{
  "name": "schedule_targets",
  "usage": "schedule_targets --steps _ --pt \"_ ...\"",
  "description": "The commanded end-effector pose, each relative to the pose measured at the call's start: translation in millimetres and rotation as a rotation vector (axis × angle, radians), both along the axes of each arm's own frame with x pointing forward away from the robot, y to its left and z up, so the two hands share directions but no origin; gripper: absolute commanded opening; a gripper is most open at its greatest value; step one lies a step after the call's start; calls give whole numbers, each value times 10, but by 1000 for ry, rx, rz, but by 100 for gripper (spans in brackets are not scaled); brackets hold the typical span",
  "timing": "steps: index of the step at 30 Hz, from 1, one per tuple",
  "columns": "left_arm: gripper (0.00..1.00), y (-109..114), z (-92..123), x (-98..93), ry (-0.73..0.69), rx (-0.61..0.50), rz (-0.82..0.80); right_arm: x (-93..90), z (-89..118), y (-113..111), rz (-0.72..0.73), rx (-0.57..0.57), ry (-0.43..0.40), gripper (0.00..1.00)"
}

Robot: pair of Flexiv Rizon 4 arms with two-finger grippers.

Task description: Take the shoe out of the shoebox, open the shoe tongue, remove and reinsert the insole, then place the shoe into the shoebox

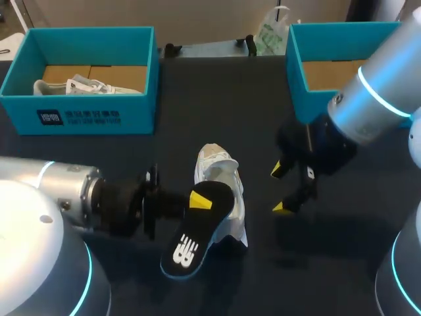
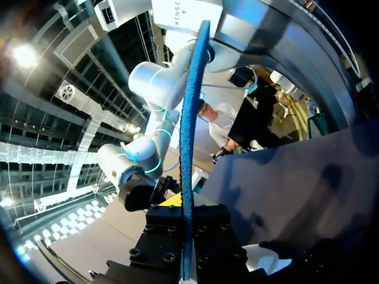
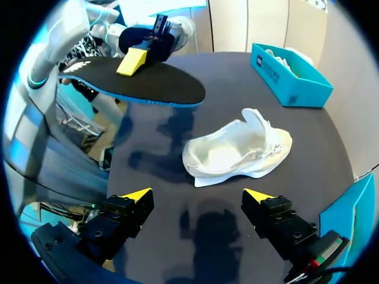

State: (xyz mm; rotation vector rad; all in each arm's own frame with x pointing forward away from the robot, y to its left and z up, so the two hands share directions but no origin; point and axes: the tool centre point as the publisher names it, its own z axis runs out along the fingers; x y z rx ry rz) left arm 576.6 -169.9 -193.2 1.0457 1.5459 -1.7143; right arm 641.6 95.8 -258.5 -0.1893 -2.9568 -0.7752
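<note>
A white shoe (image 1: 218, 176) (image 3: 238, 151) stands on its sole mid-table, its tongue pulled open. My left gripper (image 1: 196, 201) (image 2: 188, 216) is shut on the black insole (image 1: 196, 227) (image 2: 190, 118) (image 3: 136, 80), which has a blue edge. It holds the insole flat well above the table, at the shoe's near left side. My right gripper (image 1: 281, 189) (image 3: 197, 195) hangs open to the right of the shoe with nothing between its fingers. The teal shoebox (image 1: 99, 117) (image 3: 290, 77) at the back left holds a second white shoe (image 1: 75, 85).
Another teal box (image 1: 299, 72) stands at the back right, partly behind my right arm. The dark tabletop (image 1: 197, 131) is bare between the boxes and the shoe. A plastic bag (image 1: 271, 33) lies at the table's far edge.
</note>
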Motion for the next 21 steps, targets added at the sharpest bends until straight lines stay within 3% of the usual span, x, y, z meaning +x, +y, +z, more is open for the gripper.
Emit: schedule_targets --steps 1,6,12,21 --pt "0 11 -3 -24 -1 -2 5 -14 -14 -13 -1 5 -3 100" --pt "0 -45 -77 8 30 -23 -8 -14 -14 -13 -1 5 -3 100" --pt "0 -125 -281 126 85 -39 14 25 -274 88 64 -27 -42 100" --pt "0 -257 -482 156 149 -41 25 151 -625 169 95 -42 -56 100"
